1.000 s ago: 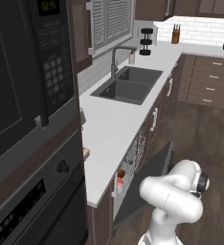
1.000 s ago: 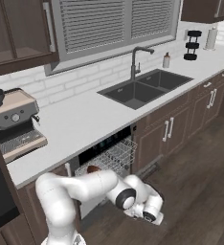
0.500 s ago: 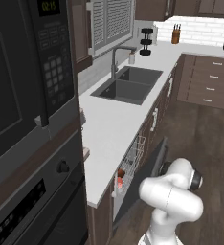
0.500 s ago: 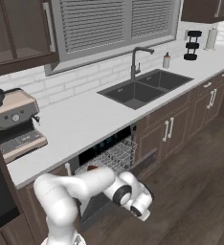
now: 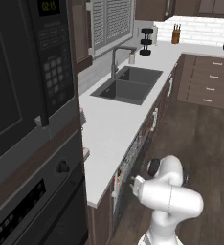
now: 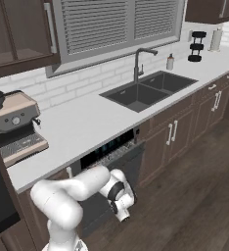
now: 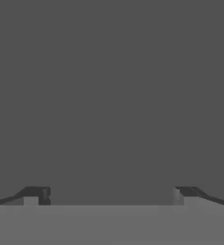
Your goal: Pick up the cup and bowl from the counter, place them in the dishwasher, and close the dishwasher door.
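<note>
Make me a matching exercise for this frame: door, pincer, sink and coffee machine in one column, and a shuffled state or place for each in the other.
Things:
1. door
2. pincer
3. sink
4. coffee machine

States or places:
a. set into the counter
b. open, facing a flat dark surface
c. ajar, rack showing in the gap
d. standing on the counter

Pairs: 1-c, 2-b, 3-a, 4-d

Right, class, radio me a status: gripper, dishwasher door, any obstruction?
Gripper open, holding nothing. Dishwasher door nearly shut, narrow gap at top. Nothing seen blocking it.
</note>
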You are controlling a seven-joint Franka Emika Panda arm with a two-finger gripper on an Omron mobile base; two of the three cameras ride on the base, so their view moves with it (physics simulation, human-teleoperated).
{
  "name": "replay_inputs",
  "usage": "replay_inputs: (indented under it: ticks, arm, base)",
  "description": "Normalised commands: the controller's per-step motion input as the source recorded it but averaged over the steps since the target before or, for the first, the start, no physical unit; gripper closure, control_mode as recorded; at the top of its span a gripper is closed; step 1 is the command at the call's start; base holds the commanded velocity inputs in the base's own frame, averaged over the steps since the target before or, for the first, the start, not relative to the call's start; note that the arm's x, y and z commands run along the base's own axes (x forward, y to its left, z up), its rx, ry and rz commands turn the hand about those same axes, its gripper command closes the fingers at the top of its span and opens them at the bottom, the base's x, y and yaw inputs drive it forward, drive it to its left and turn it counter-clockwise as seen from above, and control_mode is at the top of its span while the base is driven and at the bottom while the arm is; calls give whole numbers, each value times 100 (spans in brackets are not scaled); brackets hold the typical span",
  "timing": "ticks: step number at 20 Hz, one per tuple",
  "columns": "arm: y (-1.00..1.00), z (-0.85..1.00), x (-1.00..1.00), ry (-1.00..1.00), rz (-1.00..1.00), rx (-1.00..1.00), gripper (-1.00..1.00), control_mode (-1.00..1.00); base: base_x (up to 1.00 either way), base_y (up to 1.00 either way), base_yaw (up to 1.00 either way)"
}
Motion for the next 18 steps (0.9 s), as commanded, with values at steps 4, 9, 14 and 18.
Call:
replay_inputs:
  ticks: [4, 9, 14, 18]
  arm:
    - [100, -84, 100, 27, -26, 0, -100, -100]
    - [100, -72, 100, 33, -23, 0, -100, -100]
    - [83, -17, 78, 41, -12, 0, -100, -100]
    - [7, 4, 9, 25, 0, 0, -100, -100]
  base:
    - [0, 0, 0]
    - [0, 0, 0]
    - [0, 0, 0]
    - [0, 0, 0]
